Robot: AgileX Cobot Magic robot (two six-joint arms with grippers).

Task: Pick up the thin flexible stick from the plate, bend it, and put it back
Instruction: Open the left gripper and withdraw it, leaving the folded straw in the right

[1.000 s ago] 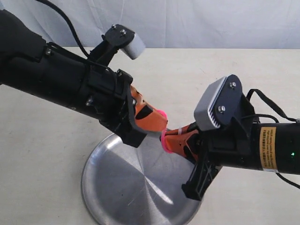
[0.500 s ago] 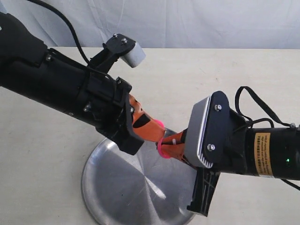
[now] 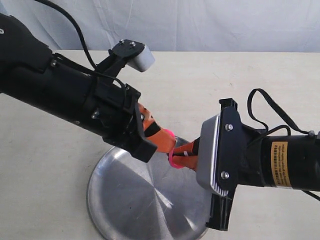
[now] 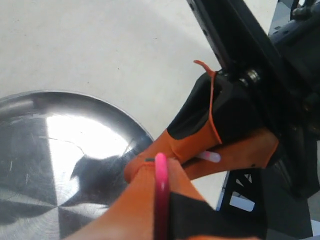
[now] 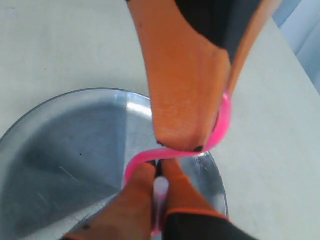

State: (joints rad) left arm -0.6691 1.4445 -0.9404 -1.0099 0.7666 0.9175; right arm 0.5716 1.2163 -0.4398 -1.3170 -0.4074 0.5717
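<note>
the only print is on a yellow label (image 3: 280,164) stuck to the right arm (image 3: 302,167), well behind the right gripper (image 3: 179,159). its small dark lines, possibly a warning notice, are too blurred to read.

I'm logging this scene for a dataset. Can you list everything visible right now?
thin bright pink flexible plastic stick: one, pink with a whitish tip, bent into a curve between both grippers, raised over the plate.
round shiny silver metal plate: one, silver, on the table below the grippers.
cream table: one, off-white, under everything.
white cloth backdrop: one, white, behind the table.
left gripper: one, orange and black fingers, shut on one end of the stick.
right gripper: one, orange and black fingers, shut on the other end.
left arm and right arm: two, black, reaching in from opposite sides.
</note>
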